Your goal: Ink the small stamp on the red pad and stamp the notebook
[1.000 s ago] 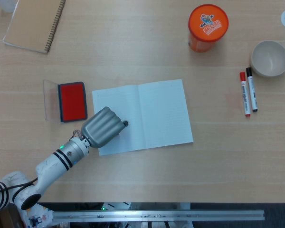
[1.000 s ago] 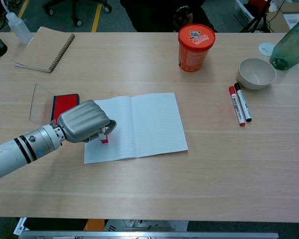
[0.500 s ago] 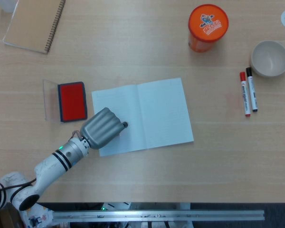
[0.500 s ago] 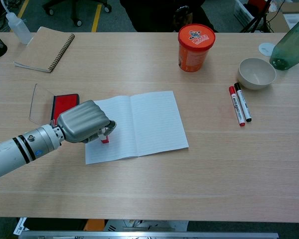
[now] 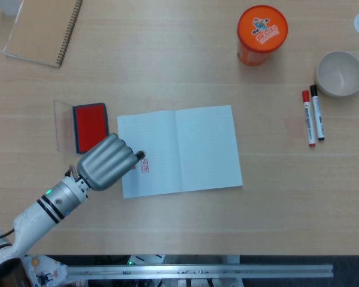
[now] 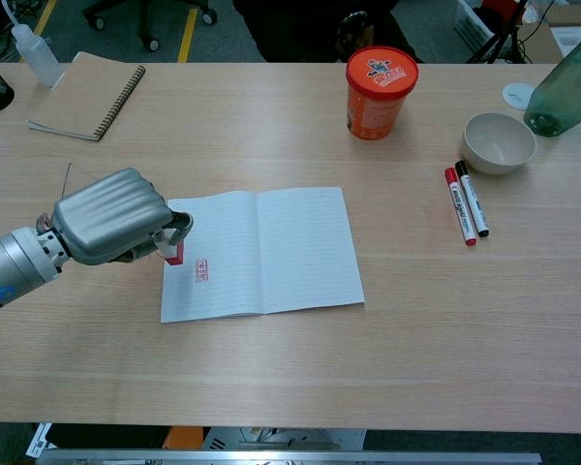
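Observation:
An open white notebook [image 5: 185, 149] [image 6: 271, 247] lies at the table's middle, with a red stamp mark [image 5: 145, 165] [image 6: 201, 270] on its left page. My left hand [image 5: 106, 161] [image 6: 111, 216] hovers over the notebook's left edge and grips the small stamp [image 6: 175, 254] [image 5: 140, 155], lifted off the paper just left of the mark. The red ink pad [image 5: 91, 126], with its clear lid folded out to the left, sits beside the notebook; in the chest view my hand hides it. My right hand is not visible in either view.
A spiral notebook [image 5: 43, 30] [image 6: 85, 94] lies at the far left. An orange lidded cup [image 5: 261, 34] [image 6: 380, 92], a white bowl [image 5: 340, 73] [image 6: 499, 141] and two markers [image 5: 312, 116] [image 6: 466, 203] occupy the right side. A green bottle [image 6: 566, 97] stands far right.
My left hand lifted the stamp off the page and drew back to the left, uncovering a fresh red mark. The notebook shifted slightly.

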Action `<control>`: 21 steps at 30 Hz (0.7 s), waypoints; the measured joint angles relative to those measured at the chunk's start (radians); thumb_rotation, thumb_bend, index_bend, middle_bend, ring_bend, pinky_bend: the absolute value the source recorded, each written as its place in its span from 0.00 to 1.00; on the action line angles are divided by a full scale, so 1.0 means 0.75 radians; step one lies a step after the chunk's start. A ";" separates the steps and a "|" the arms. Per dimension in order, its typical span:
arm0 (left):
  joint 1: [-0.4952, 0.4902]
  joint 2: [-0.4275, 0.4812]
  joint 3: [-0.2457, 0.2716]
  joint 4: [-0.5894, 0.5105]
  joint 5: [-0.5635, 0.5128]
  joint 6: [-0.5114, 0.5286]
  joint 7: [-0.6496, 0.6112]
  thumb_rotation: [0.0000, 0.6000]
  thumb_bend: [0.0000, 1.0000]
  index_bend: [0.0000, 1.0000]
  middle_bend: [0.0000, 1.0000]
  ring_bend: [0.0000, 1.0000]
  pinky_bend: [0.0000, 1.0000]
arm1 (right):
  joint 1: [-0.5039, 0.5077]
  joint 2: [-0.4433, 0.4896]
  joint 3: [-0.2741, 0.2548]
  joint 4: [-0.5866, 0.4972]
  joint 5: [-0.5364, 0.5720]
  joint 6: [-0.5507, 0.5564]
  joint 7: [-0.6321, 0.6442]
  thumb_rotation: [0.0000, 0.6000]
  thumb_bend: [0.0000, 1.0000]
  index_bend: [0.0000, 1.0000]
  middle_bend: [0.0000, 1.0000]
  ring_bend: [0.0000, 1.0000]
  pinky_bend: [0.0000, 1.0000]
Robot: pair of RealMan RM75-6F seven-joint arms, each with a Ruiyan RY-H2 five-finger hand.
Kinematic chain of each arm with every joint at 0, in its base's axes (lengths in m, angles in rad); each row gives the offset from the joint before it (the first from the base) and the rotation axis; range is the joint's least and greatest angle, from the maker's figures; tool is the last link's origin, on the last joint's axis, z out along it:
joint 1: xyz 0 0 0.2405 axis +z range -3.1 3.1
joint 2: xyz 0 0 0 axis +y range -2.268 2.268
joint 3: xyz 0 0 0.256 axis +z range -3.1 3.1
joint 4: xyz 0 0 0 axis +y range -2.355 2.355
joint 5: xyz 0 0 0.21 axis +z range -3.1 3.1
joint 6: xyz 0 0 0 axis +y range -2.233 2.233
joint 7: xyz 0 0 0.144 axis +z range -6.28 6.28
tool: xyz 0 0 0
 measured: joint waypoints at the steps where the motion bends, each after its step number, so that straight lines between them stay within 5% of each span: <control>1: 0.010 0.009 0.009 -0.001 0.007 0.009 0.001 1.00 0.40 0.59 0.93 0.87 0.84 | 0.002 0.000 0.000 -0.002 -0.002 -0.001 -0.002 1.00 0.20 0.19 0.32 0.28 0.35; 21: 0.094 -0.060 0.045 0.233 0.008 0.022 -0.045 1.00 0.39 0.58 0.93 0.87 0.84 | 0.009 0.002 0.000 -0.020 0.003 -0.007 -0.025 1.00 0.20 0.19 0.32 0.28 0.35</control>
